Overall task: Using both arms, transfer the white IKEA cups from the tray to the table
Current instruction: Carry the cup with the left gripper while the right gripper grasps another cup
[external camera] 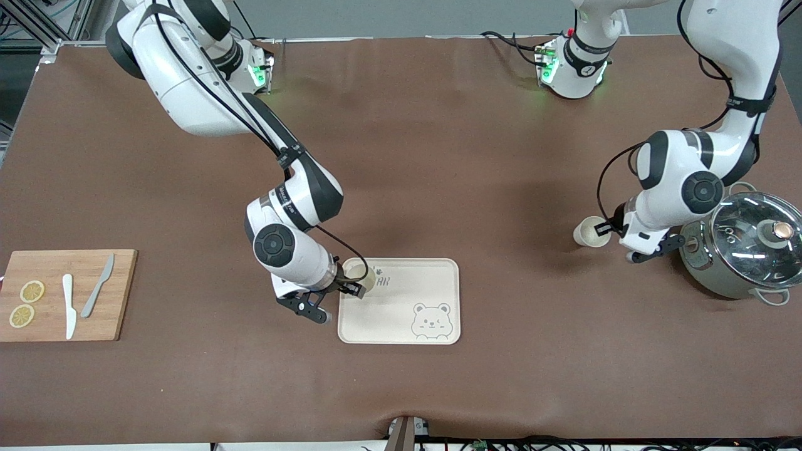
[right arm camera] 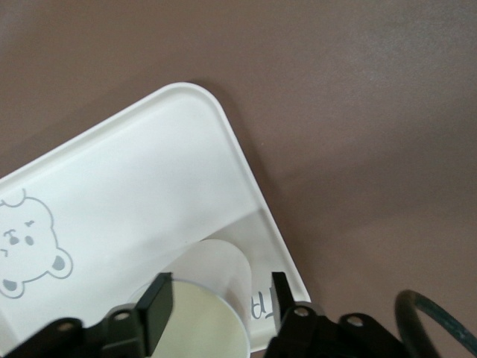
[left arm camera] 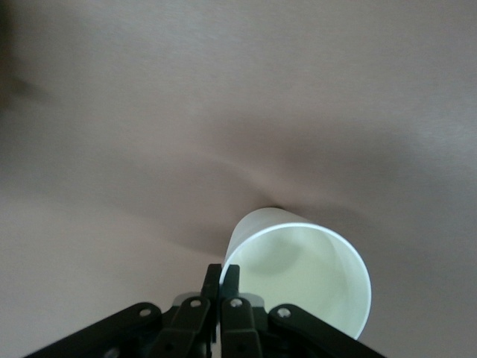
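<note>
Front view first: your right gripper sits over the tray, at the corner nearest the right arm's base. One white cup stands on that corner, upright, open mouth up. Right wrist view shows the fingers spread on either side of that cup's wall, with a gap on at least one side, so the pincer reads as released, not squeezing. The cup rests next to the tray's printed letters; the bear print is at the tray's other end.

Your left gripper is low over the table toward the left arm's end. It pinches the rim of the second white cup. Left wrist view confirms it: fingers clenched on the wall of the cup, one inside, one outside. That cup is tilted, mouth toward the wrist camera; you cannot tell whether its base touches the table. It sits well apart from the tray.

A pot with a glass lid stands just beside your left arm's wrist. A cutting board lies at the right arm's end of the table, carrying two lemon slices, a white knife and a grey knife.
</note>
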Controlling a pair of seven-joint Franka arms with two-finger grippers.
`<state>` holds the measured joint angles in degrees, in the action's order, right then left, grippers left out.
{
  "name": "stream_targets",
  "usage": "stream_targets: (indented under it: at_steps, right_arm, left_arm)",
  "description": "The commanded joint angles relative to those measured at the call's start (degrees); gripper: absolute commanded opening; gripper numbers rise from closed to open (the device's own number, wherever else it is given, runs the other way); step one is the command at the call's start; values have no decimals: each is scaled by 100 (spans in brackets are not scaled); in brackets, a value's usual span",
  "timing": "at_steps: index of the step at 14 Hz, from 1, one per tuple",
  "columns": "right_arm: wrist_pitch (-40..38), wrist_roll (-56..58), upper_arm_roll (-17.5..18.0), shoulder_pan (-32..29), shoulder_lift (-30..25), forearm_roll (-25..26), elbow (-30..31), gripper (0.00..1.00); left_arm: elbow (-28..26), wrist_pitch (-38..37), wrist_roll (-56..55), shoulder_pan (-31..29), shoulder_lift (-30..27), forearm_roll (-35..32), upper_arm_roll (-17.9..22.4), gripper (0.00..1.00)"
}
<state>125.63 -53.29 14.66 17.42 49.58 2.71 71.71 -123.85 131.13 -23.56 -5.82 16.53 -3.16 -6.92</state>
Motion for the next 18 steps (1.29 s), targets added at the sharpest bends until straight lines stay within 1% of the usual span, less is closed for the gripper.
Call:
stream_targets:
  at_steps: [1,3,4,5,6,7,8,9,10,11,14,16,17,18]
  right_arm:
    - [-248,-120,186,-177,-124,133,45,72]
    - [-801,-129,335,-283,-124,159,-130,72]
    - [-855,-155,371,-274,-124,168,-131,72]
    - [-830,-172,371,-231,-106,186,-105,72]
    - [-803,-260,380,-204,-63,212,-78,69]
    - [-768,-391,380,-161,-36,308,-69,61]
    - [-724,-523,380,-134,-10,466,-61,55]
    - [-663,-576,380,-108,43,545,-35,49]
    - [-567,-577,380,-99,52,572,1,28]
    - [-522,-577,380,-99,52,581,10,0]
    - [-696,-524,388,-186,-35,546,-25,0]
    - [-1257,-515,423,-361,-237,520,-113,0]
    - [-1538,-446,511,-536,-360,502,-148,0]
    - [-1759,-140,738,-930,-631,468,-96,0]
  left_arm:
    - [-201,97,115,-86,-229,122,-108,0]
    - [-192,97,115,-86,-220,289,-152,0]
    - [-192,97,115,-86,-211,290,-152,1]
    - [-201,97,115,-86,-211,290,-152,10]
    - [-210,97,115,-68,-211,290,-161,21]
    - [-210,97,115,-77,-194,290,-204,35]
    - [-219,89,115,-86,-185,290,-222,56]
    - [-210,45,115,-86,-220,290,-222,93]
    - [-201,-25,124,-94,-298,299,-222,100]
    - [-175,-217,124,-86,-421,299,-222,100]
    - [105,-998,132,-86,-852,290,-231,100]
    - [578,-1657,132,-59,-949,290,-240,100]
    - [825,-1956,132,-51,-958,290,-248,100]
    - [1019,-2229,185,-51,-967,281,-292,100]
